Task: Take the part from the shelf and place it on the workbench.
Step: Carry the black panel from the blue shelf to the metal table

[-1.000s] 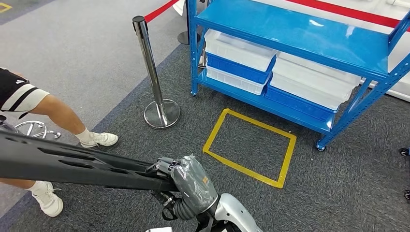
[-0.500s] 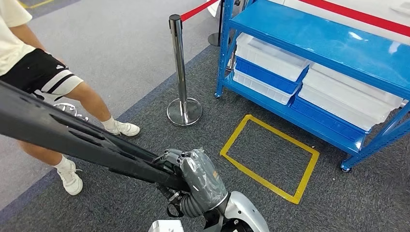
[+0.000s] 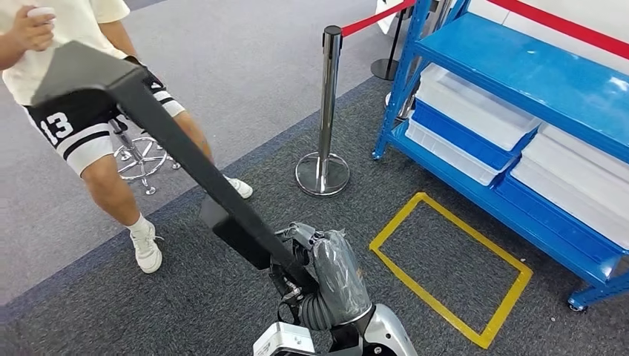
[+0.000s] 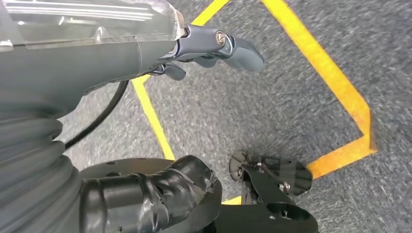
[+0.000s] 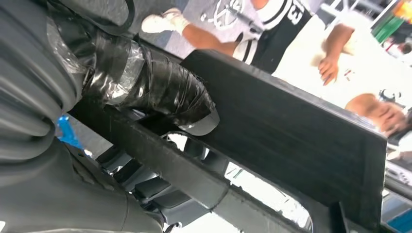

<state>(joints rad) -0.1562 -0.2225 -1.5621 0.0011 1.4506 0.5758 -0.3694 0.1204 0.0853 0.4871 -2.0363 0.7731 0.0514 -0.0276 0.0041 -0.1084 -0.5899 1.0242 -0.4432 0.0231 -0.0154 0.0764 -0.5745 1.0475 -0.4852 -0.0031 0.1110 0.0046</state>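
Part (image 3: 148, 141), a long black bar, now slants up across the robot's front toward the person (image 3: 74, 89), where a second ago it lay nearly level. The whole room has slid sideways in the head view, so the robot is turning away from the blue shelf (image 3: 519, 74), with the post (image 3: 326, 111) and yellow floor frame (image 3: 452, 267) drifting right. That suggests the carry to the workbench is under way. The right hand (image 3: 311, 259) has its fingers clamped round the bar's lower end. The left hand (image 4: 214, 46) hangs over the carpet, fingers apart, holding nothing.
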